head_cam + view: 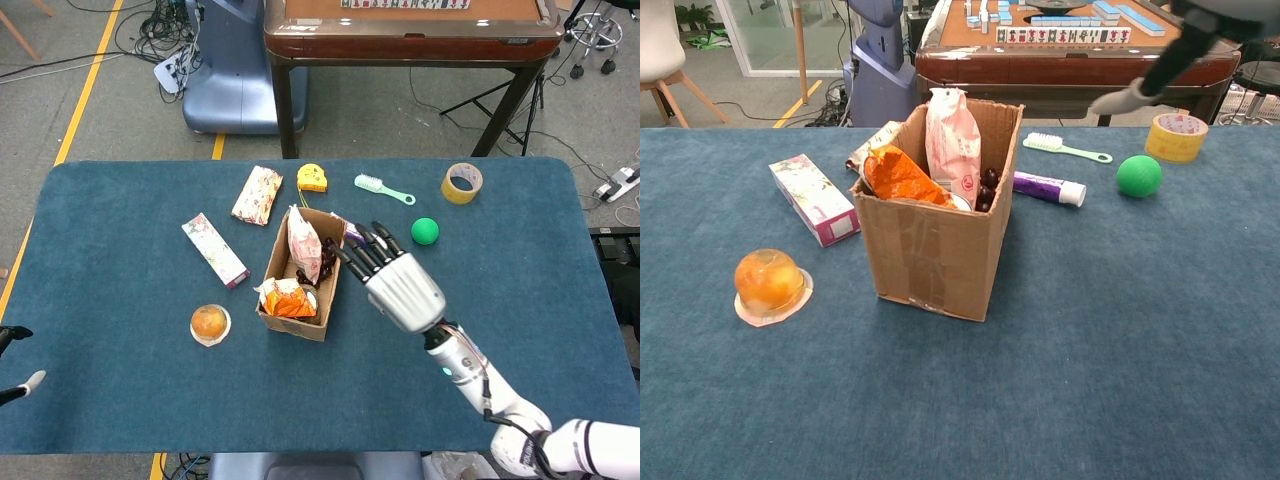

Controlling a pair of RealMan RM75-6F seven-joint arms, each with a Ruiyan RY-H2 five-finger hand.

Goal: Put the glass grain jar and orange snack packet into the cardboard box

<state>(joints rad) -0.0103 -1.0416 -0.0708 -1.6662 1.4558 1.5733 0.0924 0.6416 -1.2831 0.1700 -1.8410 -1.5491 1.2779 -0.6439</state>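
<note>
A: Where is the orange snack packet [902, 176]?

B: In the cardboard box [940, 255], beside a pink bag [953, 143]. It looks light, soft and crinkly, so hold it by a top corner.

A: And the glass grain jar [962, 203]?

B: Only a bit of rim shows (I think it's the jar). Glass is heavy, slippery and can break, so hold round the middle.

A: The hands?

B: The right hand [392, 277] hangs by the box, fingers straight, holding nothing. Of the left hand [18, 362], just the fingers show at the far left, open over the table, holding nothing
</note>
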